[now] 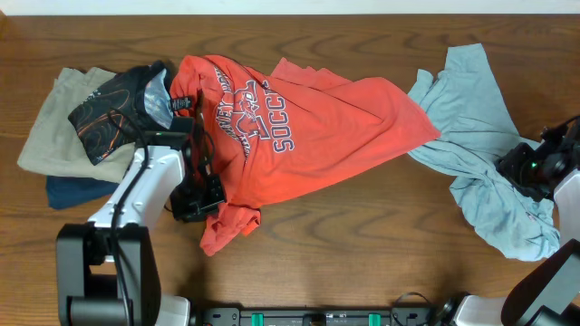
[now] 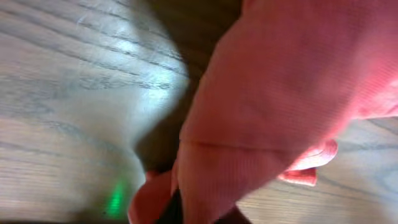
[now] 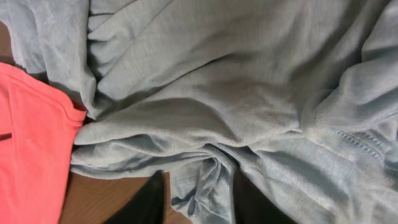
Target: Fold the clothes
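Note:
The coral-red T-shirt (image 1: pixel 317 118) with "SOCCER" lettering lies rumpled across the middle of the table. My left gripper (image 1: pixel 198 201) is at its lower left corner. In the left wrist view the red fabric (image 2: pixel 280 93) drapes over the jaws (image 2: pixel 177 211), which are shut on it and mostly hidden. The pale blue-grey shirt (image 1: pixel 471 109) lies crumpled at the right, touching the red shirt's edge. My right gripper (image 1: pixel 523 167) sits on its right side. In the right wrist view its fingers (image 3: pixel 199 199) are still open, closing over a bunched fold of the grey fabric (image 3: pixel 217 93).
A stack of other garments lies at the far left: a beige one (image 1: pixel 50 122), a black one with orange pattern (image 1: pixel 118 109) on top, and a navy one (image 1: pixel 77 192) beneath. Bare wooden table (image 1: pixel 362 235) shows in front of the shirts.

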Available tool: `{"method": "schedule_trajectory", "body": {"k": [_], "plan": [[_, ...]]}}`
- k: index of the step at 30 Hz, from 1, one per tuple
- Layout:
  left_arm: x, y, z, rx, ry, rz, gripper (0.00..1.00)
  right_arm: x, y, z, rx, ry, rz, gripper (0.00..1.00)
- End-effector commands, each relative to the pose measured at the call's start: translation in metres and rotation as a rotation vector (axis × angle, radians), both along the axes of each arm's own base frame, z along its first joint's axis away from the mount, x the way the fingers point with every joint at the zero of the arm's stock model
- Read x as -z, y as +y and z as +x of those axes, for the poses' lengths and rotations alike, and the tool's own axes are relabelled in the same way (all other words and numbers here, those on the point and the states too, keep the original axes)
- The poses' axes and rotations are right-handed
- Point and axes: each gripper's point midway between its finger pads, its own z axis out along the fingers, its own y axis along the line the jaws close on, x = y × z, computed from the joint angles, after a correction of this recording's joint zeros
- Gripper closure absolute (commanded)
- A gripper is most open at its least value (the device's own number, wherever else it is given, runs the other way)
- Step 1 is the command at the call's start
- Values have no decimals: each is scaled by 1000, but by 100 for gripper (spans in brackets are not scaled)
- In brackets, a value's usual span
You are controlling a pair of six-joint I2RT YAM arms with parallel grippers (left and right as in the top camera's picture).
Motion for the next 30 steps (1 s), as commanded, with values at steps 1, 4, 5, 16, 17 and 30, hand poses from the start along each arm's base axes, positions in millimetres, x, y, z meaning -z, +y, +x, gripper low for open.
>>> {"method": "schedule_trajectory", "body": {"k": [1, 4, 5, 16, 17, 30], "plan": [[-7, -2, 2, 40, -14, -21, 94, -8, 10, 9, -67, -36, 10, 75], [-31, -1, 13, 54, -60, -25, 93, -11, 31, 18, -170, -76, 40, 81], [-41, -1, 17, 61, -83, -28, 94, -13, 43, 21, -237, -94, 48, 82], [-132, 43, 53, -108, -372, -5, 94, 0, 158, 19, -803, -82, -21, 89], [-134, 49, 53, -140, -382, 1, 94, 3, 165, 20, -835, -80, -38, 89], [-137, 90, 53, -333, -397, 32, 94, 76, 173, 34, -896, 24, -120, 92]]}}
